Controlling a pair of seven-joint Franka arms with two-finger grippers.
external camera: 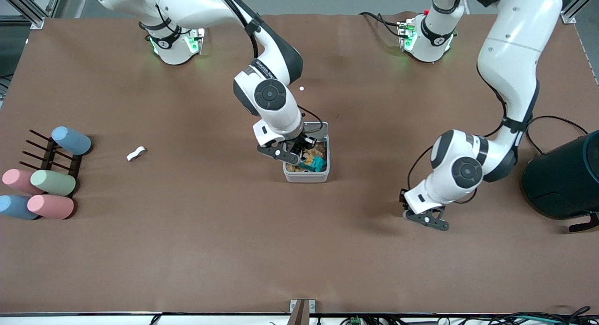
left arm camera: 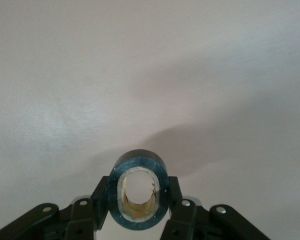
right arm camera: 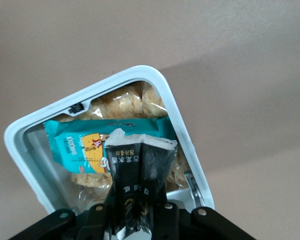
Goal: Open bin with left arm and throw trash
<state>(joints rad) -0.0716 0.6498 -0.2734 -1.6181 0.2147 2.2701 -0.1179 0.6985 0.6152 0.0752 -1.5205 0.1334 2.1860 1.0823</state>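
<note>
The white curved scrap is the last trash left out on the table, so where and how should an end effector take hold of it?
Grip the white scrap at its narrow middle, coming straight down from above. It lies flat and alone on the table, toward the right arm's end, with no upright side to pinch. The fingers would likely close best across its short width. The pastel cylinders lie well clear of it.

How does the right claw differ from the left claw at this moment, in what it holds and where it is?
The right claw is letting go of a flat dark printed wrapper; the left claw grips a round black tape roll with a brown core.
The right claw hangs over the open bin, which already holds snack packets; the left claw is over bare table, toward the left arm's end.
Only the left claw is shut on trash.
</note>
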